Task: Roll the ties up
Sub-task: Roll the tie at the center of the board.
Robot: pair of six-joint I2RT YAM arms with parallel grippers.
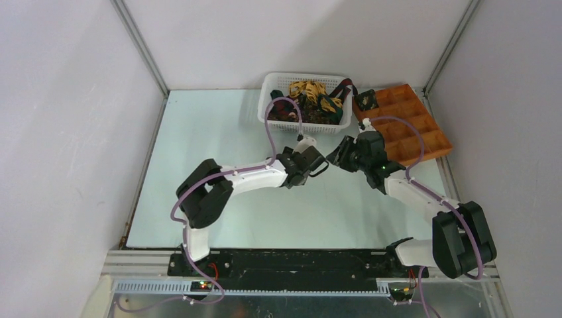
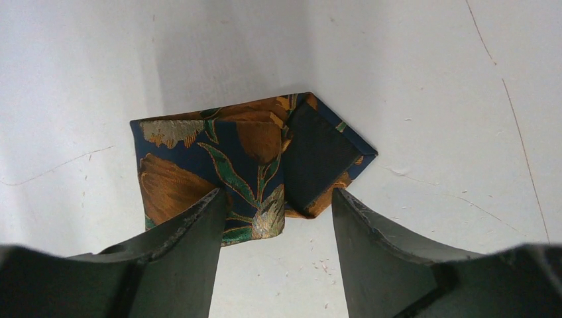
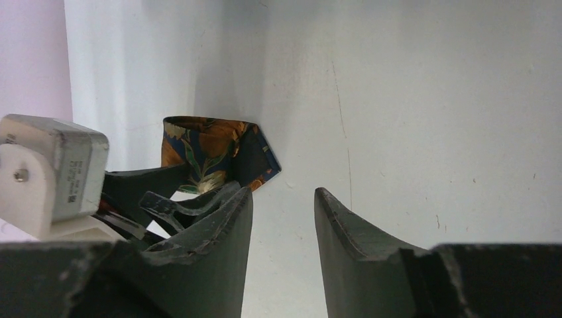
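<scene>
Surface (image 1: 234, 145) first: pale and wide in the overhead view, with my two arms bent inward so that both wrists meet near its middle, just in front of the white basket (image 1: 275, 99). Right of the basket lies the orange compartment tray (image 1: 424, 132); only the overhead view shows either of them. The basket holds a heap of ties (image 1: 317, 99), yellow-gold, dark green and maroon. One dark rolled tie (image 1: 366, 100) sits in the tray compartment nearest the basket.

What the overhead view hides under my wrists, the wrist cameras show: a folded tie (image 2: 225, 159), navy with orange and green leaves. It lies flat on the surface with a dark panel turned up at one corner. My left jaws stand fairly wide apart with nothing between them, their tips at the folded tie's near edge. My right jaws stand partly open, also empty. From that wrist the folded tie (image 3: 209, 149) lies ahead and to the left, partly behind my left jaws.
</scene>
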